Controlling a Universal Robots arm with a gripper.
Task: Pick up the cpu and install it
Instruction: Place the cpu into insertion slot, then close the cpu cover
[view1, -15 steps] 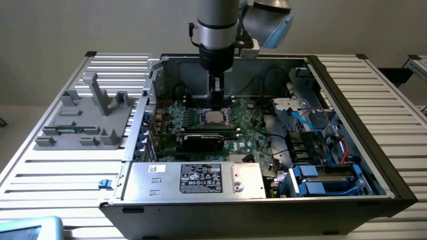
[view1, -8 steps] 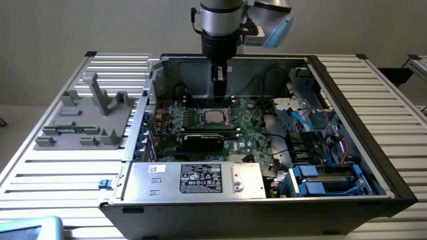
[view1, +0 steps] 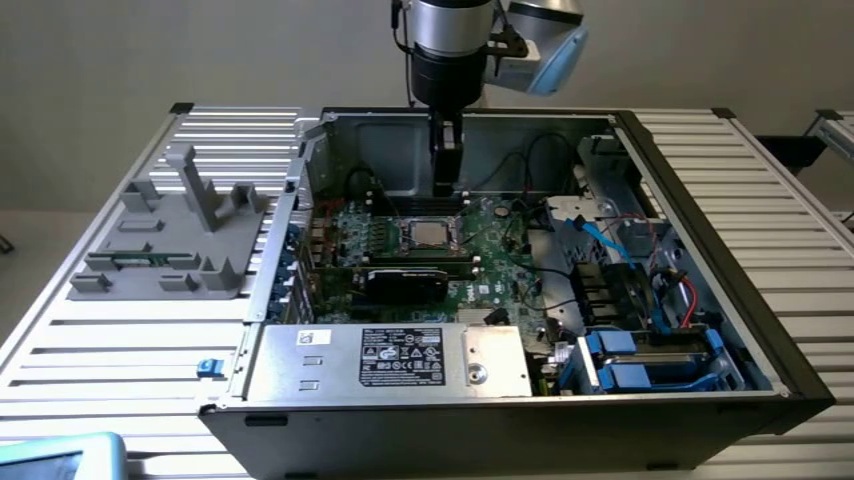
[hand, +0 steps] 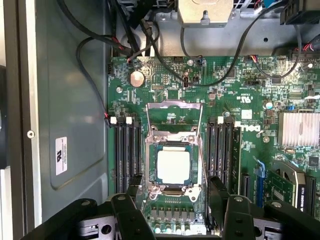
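Open computer case (view1: 694, 250) on a slatted table (view1: 80, 340); grey fixture block (view1: 174, 240) to the exterior view's left.

The cpu (hand: 173, 166) lies flat in the motherboard (hand: 165, 85) socket (hand: 173, 192), silver lid up. Load plate (hand: 174, 109) hinged up and open. Memory slots (hand: 127, 145) on either side.

Gripper (hand: 175, 186) hangs over the socket, jaws spread wider than the chip, nothing between them. Exterior view shows it well above the board.

Handling, by judgement: light, thin and rigid. The smooth metal lid is likely slippery. Underside contacts and socket pins are fragile, so no dragging or tilting. Best hold is on two opposite edges at the dark rim, kept level.
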